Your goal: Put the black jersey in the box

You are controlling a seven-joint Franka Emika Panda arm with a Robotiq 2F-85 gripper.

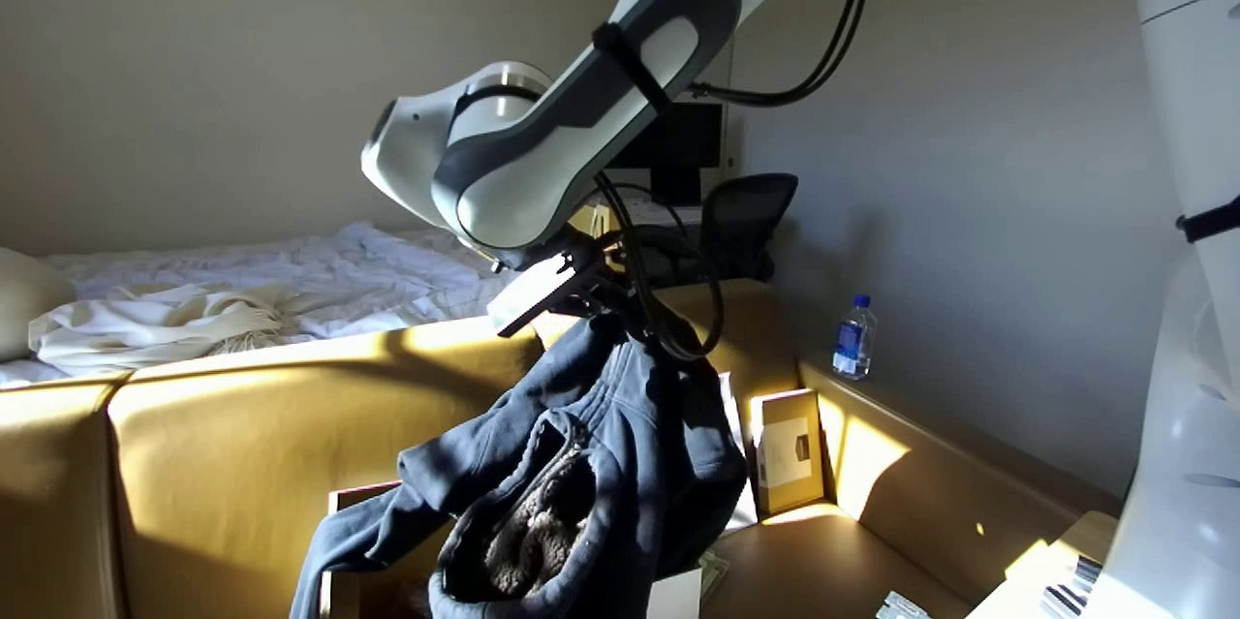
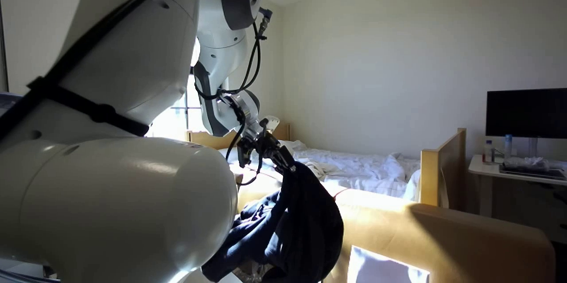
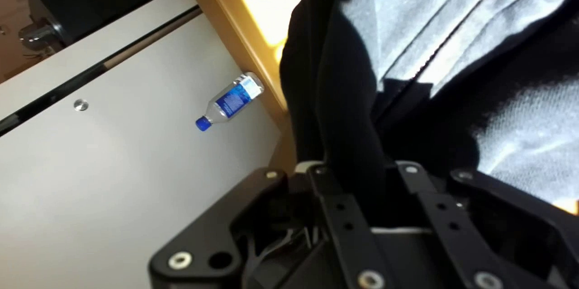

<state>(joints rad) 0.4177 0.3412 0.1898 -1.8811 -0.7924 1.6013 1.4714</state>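
The jersey, a dark blue-black zip garment with a fleecy lining, hangs from my gripper. In an exterior view it hangs as a dark bundle under the fingertips. In the wrist view a dark fold of the jersey runs between the two fingers, which are shut on it with the cloth holding them apart. An open box stands on the sofa below and behind the jersey. The hanging cloth covers most of it, and one sleeve drapes past its left edge. The box bottom is hidden.
A tan sofa surrounds the box. A framed board leans on the sofa at right. A water bottle stands on the sofa's side ledge. Behind the sofa back are a bed and a monitor.
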